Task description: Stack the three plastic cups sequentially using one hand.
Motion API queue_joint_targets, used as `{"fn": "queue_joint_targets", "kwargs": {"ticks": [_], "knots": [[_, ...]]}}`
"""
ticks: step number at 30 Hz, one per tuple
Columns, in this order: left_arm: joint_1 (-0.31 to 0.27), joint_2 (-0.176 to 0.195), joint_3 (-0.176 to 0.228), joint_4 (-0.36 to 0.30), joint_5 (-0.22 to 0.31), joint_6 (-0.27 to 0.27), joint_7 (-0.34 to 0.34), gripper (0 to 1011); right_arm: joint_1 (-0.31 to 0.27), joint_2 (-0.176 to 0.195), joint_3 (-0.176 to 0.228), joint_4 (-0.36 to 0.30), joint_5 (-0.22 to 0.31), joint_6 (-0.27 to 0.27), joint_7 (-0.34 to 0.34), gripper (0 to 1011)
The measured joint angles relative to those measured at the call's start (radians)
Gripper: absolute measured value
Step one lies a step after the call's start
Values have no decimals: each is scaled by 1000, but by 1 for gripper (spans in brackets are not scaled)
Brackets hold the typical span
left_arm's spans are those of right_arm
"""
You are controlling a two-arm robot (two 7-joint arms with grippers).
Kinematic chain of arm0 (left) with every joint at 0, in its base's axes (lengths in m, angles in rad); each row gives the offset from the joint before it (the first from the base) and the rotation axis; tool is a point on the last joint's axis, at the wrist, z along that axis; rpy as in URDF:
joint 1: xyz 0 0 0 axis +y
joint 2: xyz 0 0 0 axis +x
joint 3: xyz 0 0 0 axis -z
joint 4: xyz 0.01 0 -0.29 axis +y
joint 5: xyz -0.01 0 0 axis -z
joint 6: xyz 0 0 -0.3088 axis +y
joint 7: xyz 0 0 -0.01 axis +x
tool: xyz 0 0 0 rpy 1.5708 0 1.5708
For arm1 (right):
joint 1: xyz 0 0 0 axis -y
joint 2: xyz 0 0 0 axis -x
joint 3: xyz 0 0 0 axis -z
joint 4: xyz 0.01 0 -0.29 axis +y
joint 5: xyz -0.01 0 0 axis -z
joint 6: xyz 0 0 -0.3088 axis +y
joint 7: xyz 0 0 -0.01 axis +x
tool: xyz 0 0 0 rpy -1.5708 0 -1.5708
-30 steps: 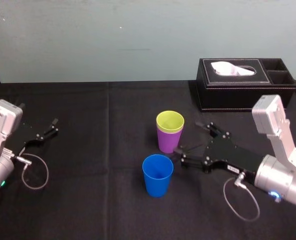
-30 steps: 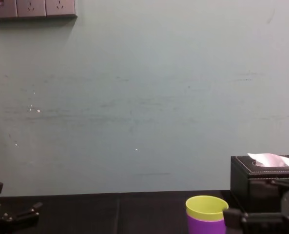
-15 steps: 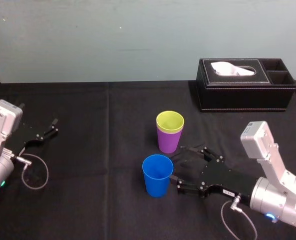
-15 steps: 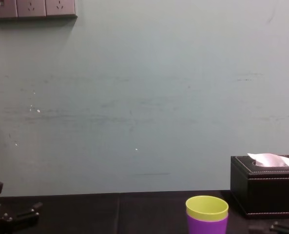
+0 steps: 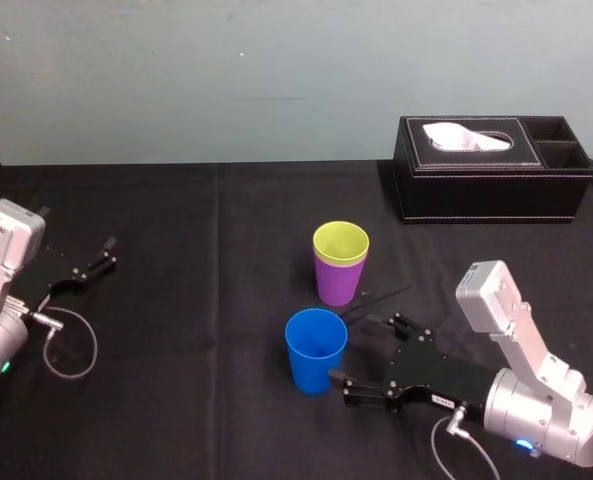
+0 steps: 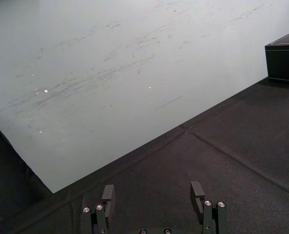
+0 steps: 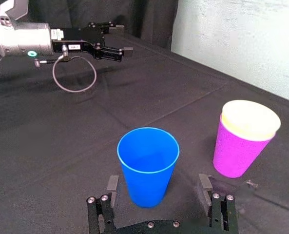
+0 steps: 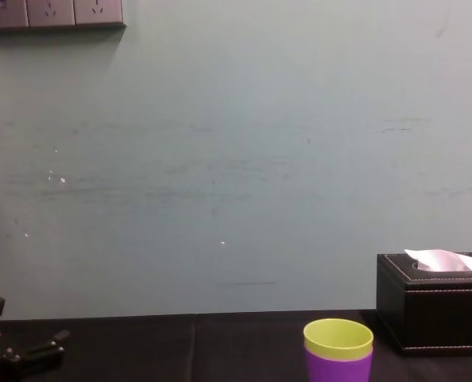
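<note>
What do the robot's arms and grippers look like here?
Both arms are grey-white, with boxy pale wrist housings. The left gripper and right gripper are black, with flat fingers and silver screws. A thin cable loops off each wrist; each gripper bears a small white label.

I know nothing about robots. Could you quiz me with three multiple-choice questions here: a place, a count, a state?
1. Where is the yellow-green plastic cup? A) nested in the purple plastic cup B) held in the air C) lying on its side
2. How many cups stand unstacked? A) none B) one C) three
3. The right end effector by the blue plastic cup is A) open B) shut on it C) lifting it
Answers: A, its rim tops the purple one; B, just the blue; A, fingers apart, flanking it. The left end effector is parked at left.
</note>
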Motion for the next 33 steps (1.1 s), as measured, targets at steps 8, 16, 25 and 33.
{"fn": "queue_joint_targets", "kwargs": {"ticks": [8,16,25,33], "knots": [[0,0,0,0,0,0,0,1010,12,-15,-13,24,-12,0,-1,1003],[0,0,0,0,0,0,0,1010,34,-35,-30,45,-25,3,1,1002],[0,0,0,0,0,0,0,1010,63,-62,-44,82,-32,6,2,1003],[0,0,0,0,0,0,0,1010,88,-79,-58,104,-36,12,10,1003]]}}
